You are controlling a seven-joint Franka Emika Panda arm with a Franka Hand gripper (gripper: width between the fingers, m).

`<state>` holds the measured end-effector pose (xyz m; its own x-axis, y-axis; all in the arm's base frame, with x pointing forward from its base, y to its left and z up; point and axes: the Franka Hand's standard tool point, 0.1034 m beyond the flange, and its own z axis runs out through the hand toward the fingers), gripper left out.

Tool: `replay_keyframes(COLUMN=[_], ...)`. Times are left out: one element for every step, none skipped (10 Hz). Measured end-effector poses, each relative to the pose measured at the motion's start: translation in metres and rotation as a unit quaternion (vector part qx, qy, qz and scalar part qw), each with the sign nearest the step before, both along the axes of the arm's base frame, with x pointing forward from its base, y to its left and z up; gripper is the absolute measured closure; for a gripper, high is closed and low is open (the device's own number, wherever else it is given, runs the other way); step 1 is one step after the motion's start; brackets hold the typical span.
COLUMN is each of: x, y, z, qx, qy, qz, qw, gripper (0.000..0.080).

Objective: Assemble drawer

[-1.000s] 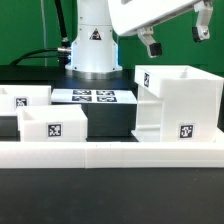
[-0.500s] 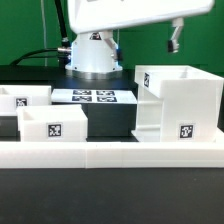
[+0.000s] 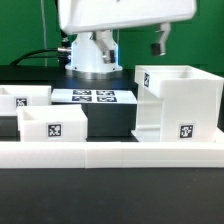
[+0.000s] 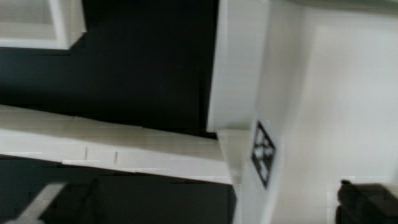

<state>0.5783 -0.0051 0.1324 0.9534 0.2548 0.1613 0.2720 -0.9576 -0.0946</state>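
The drawer's large cube-shaped housing [image 3: 180, 102] stands at the exterior view's right, open side up, with a tag on its front. Two smaller open-top trays stand at the left, one in front [image 3: 52, 123] and one behind it [image 3: 20, 98]. My gripper [image 3: 158, 44] hangs high above the table, behind and above the housing's left edge. Both dark fingers show there. In the wrist view the gripper [image 4: 205, 205] is open and empty, its fingertips [image 4: 370, 196] far apart, above the housing's tagged wall [image 4: 302, 90]. A tray corner [image 4: 36, 25] also shows.
The long low white rail [image 3: 110, 153] runs along the front and also shows in the wrist view [image 4: 107, 140]. The marker board [image 3: 95, 97] lies behind the trays. The arm's base [image 3: 92, 55] stands at the back. The table top is black.
My hand has swung toward the exterior view's left and turned, so its white body now fills the top of the view. The drawer parts have not moved.
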Motion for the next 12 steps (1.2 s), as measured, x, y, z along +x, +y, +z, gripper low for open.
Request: replay_keyframes(x=[-0.005,-0.013,-0.02,-0.023,-0.022,-0.022,-0.022,-0.023,-0.026,-0.03,-0.032,-0.033], y=[-0.015,-0.034,-0.051,-0.061,-0.059,-0.059,-0.059,-0.059,-0.059,-0.06,-0.06,-0.06], z=[-0.004,-0.012,-0.022,-0.031,-0.03,-0.03,-0.031,-0.033,-0.041,-0.052,-0.059,-0.068], qx=[-0.006,-0.015,-0.021,-0.022,-0.021,-0.021,-0.021,-0.02,-0.016,-0.016,-0.017,-0.022], qy=[-0.003,-0.008,-0.014,-0.009,-0.009,-0.009,-0.008,-0.006,0.004,0.013,0.015,0.011], qz=[0.002,0.002,0.009,0.011,0.008,0.008,0.007,0.001,-0.023,-0.031,-0.032,-0.033], qw=[1.0,1.0,1.0,1.0,1.0,1.0,1.0,1.0,1.0,0.999,0.999,0.999], gripper=[0.015,0.015,0.015,0.015,0.015,0.015,0.015,0.015,0.015,0.015,0.015,0.015])
